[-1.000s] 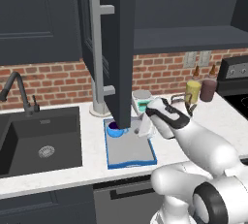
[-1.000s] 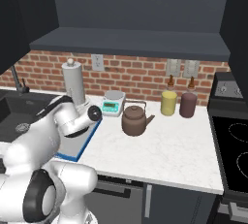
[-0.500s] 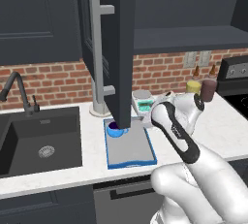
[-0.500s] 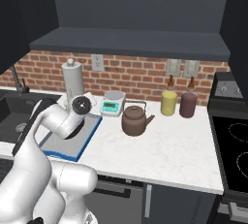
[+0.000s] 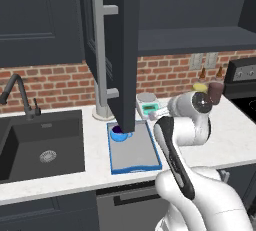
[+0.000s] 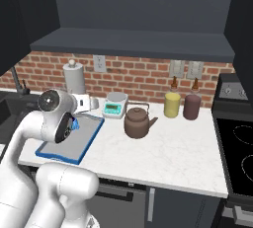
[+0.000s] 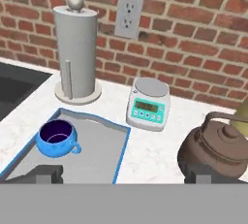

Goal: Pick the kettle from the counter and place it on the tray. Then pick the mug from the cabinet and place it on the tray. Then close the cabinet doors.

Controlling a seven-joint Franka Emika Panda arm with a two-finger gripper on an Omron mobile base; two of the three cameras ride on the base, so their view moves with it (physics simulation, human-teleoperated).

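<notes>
Left base view: the claw (image 5: pixel 156 116) pokes out to the left of the white wrist, over the right edge of the tray (image 5: pixel 145 161), close by the small white scale (image 5: pixel 149 106). The mug (image 5: pixel 119 133) sits on the tray's far left corner, left of the claw and partly behind the open cabinet door (image 5: pixel 116 45) with its grey bar handle. The kettle is hidden behind the arm here.

Right base view: the kettle (image 6: pixel 137 121) stands on the counter (image 6: pixel 168 153), off to the right of the claw (image 6: pixel 87 103) and apart from the tray (image 6: pixel 74 142). The yellow canister (image 6: pixel 172 104) and the maroon canister (image 6: pixel 191 106) stand further right, by the brick wall.

Hand view: the claw (image 7: pixel 123 174) is spread wide and holds nothing, its two dark tips low at either side. The mug (image 7: pixel 57 138) lies ahead and left, on the tray (image 7: pixel 99 150); the kettle (image 7: pixel 218 148) is ahead and right, close to the right tip, with the scale (image 7: pixel 148 104) between them further off and a paper-towel stand (image 7: pixel 75 53) beyond the mug.

The kettle looks rigid and probably the heaviest item here; its round belly seems too broad and smooth for a sure pinch. The arched top handle is likely the best hold, taken at its middle so the body hangs level and the spout does not swing. The mug appears light and already placed.
</notes>
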